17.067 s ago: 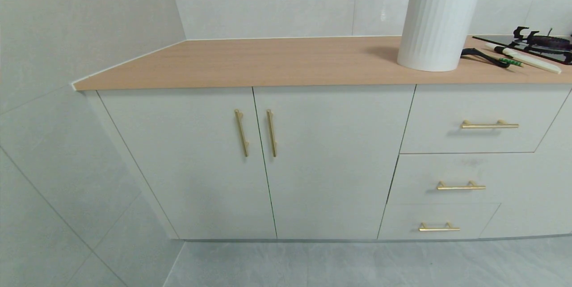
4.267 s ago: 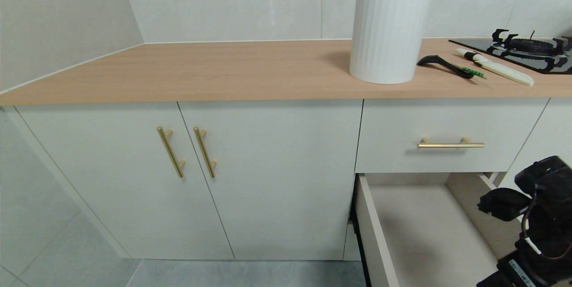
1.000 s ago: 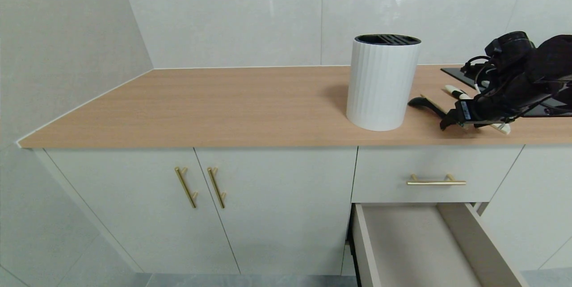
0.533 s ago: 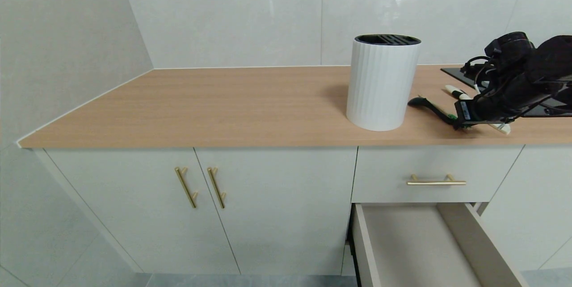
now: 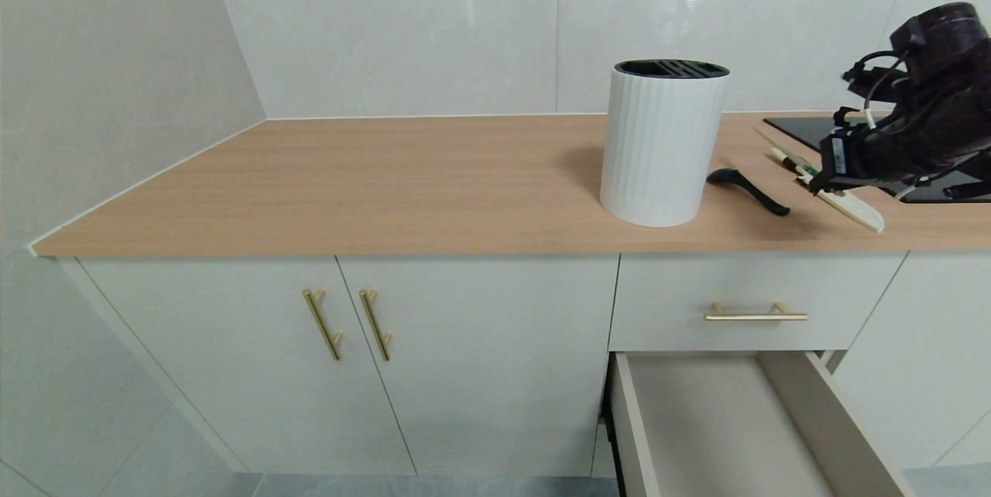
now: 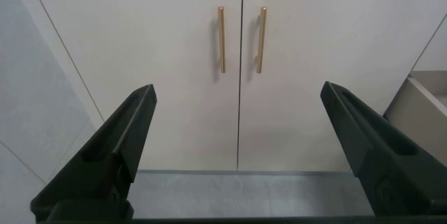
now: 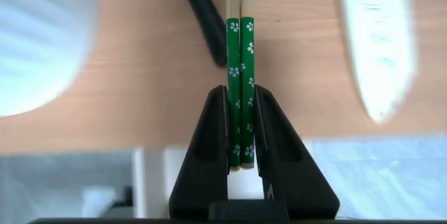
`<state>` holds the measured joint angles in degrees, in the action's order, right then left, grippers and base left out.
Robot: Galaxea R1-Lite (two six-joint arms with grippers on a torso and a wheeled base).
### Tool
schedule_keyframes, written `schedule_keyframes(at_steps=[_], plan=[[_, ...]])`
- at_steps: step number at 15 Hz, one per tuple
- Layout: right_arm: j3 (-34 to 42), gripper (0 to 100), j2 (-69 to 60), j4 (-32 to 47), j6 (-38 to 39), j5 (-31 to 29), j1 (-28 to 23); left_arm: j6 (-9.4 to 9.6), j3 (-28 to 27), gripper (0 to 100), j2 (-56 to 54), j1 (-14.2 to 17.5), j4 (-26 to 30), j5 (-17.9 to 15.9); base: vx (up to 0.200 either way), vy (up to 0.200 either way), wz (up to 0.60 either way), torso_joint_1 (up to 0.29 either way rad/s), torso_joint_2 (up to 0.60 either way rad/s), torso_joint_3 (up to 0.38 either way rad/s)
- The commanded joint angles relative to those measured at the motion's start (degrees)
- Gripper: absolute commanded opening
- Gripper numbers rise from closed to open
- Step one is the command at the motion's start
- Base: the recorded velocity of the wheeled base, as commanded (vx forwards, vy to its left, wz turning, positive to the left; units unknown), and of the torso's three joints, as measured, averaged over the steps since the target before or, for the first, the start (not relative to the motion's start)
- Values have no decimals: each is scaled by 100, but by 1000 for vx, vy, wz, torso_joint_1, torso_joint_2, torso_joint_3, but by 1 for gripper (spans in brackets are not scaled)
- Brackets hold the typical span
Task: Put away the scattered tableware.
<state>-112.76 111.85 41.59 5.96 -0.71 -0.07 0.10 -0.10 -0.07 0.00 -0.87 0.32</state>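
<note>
My right gripper (image 5: 825, 173) (image 7: 239, 137) is shut on a pair of chopsticks (image 5: 788, 159) (image 7: 239, 77) with green flowered ends, holding them just above the wooden counter (image 5: 387, 179). Under and beside them on the counter lie a black spoon (image 5: 748, 190) (image 7: 198, 15) and a white knife (image 5: 848, 207) (image 7: 374, 42). A tall white ribbed utensil holder (image 5: 663, 145) (image 7: 35, 42) stands to the left of the spoon. Below the counter's front edge, a drawer (image 5: 631, 435) is pulled out. My left gripper (image 6: 241, 158) hangs open low in front of the cabinet doors (image 6: 241, 39).
A black hob (image 5: 797, 130) lies on the counter behind my right arm. A shut drawer with a gold handle (image 5: 755, 317) sits above the open one. Two cabinet doors with gold handles (image 5: 348, 324) are to the left. Tiled walls close the back and left.
My right gripper has closed on the chopsticks beside the spoon and risen up and to the right with them. The spoon and knife stay on the counter.
</note>
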Motion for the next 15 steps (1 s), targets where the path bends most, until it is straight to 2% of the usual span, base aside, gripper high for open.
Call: schedule_keyframes(at_steps=[1,2,3,7,8,9,11,13,15], plan=[[984,0,-1534,-20,142,36,-1,-1,1,100,7,0,-1,3,0,0,0,0,0,0],[1143,0,-1737,-20,133,53,-1,-1,1,100,7,0,-1,3,0,0,0,0,0,0],[1705,0,-2449,-11,116,132,-1,-1,1,100,7,0,-1,3,0,0,0,0,0,0],[3498,0,-3908,15,-535,1143,25,-1,1,100,7,0,-1,3,0,0,0,0,0,0],[3498,0,-3908,15,-535,1143,25,-1,1,100,7,0,-1,3,0,0,0,0,0,0],[4456,0,-4575,24,-904,1231,192,-1,1,100,7,0,-1,3,0,0,0,0,0,0],[5098,0,-5287,77,-1141,1240,403,-1,1,100,7,0,-1,3,0,0,0,0,0,0],[5493,0,-5323,560,-1255,1240,763,-1,1,100,7,0,-1,3,0,0,0,0,0,0],[6020,0,-4734,780,-1264,1204,1044,-1,1,100,7,0,-1,3,0,0,0,0,0,0]])
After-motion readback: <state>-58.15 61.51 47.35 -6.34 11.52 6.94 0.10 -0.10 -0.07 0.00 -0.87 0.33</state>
